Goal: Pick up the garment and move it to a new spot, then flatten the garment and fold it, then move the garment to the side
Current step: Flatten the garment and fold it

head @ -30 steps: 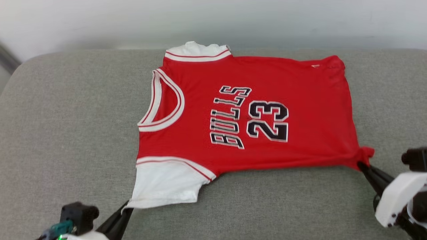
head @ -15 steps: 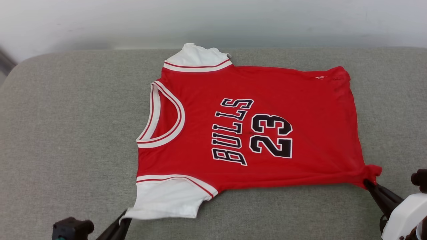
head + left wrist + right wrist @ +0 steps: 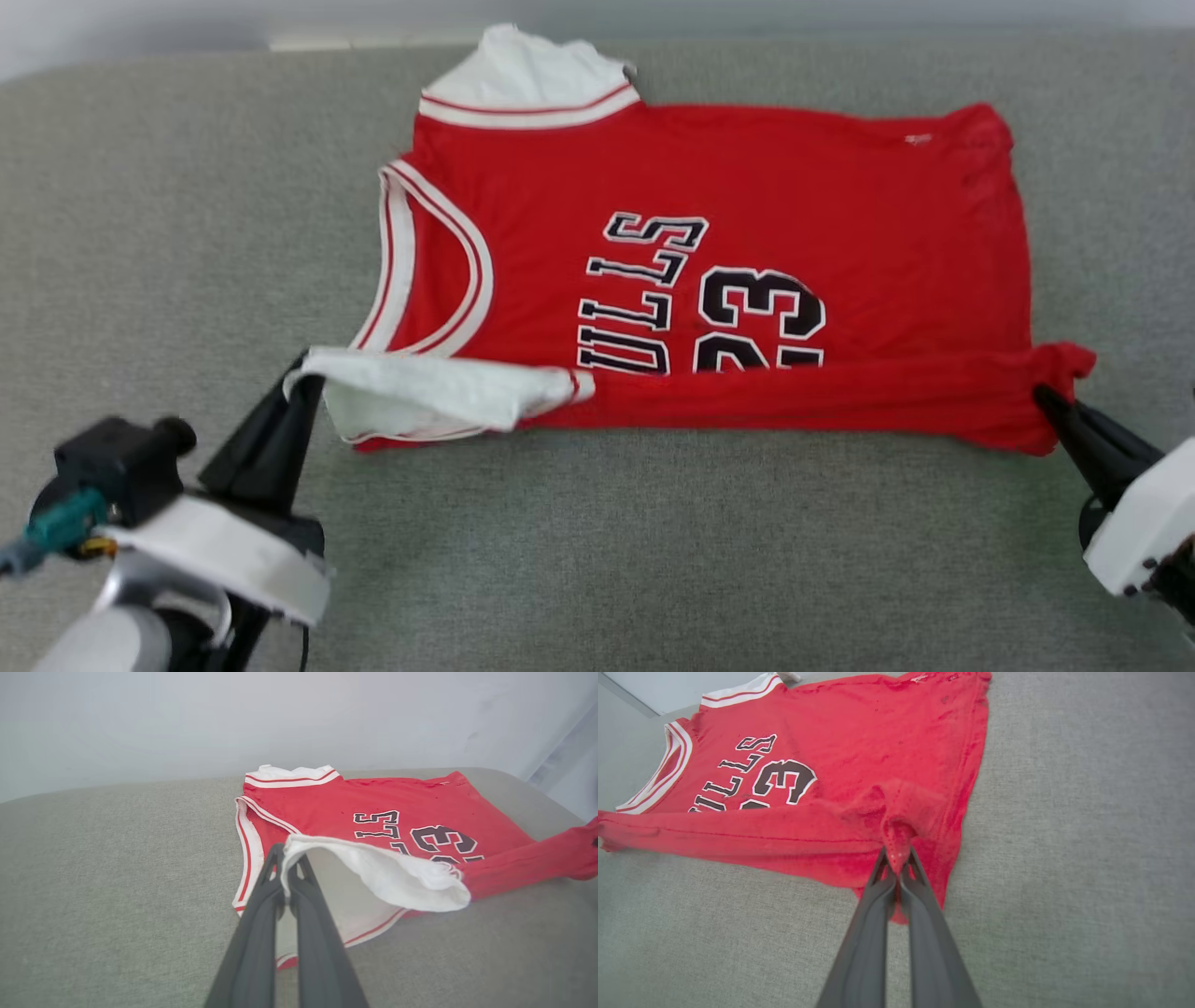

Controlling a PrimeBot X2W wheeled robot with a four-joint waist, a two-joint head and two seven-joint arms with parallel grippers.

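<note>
A: Where's the jersey [image 3: 747,177]?

B: On the grey cushion [image 3: 653,560], print [image 3: 700,299] up, neck toward the robot's left. The near long edge is raised and rolled over onto the print, hiding the B of BULLS and part of the 2.

A: Grips?

B: Left gripper [image 3: 303,371] is pinched tight on the white sleeve [image 3: 429,397] at the cuff corner. Right gripper [image 3: 1041,394] is pinched tight on the near hem corner [image 3: 1064,364]. Each has only a small nip of cloth.

A: Handling?

B: Looks light and limp, with no stiffness. It sags between the grips and bunches at each pinch. It'll likely move only where it's pulled, so hold both ends taut and level or the fold line skews. The cushion looks grippy: lift, don't drag.

A: Better hold points?

B: Corners suit a lengthwise fold. The sleeve is a loose flap, though. The shoulder seam would probably steer the body better.
</note>
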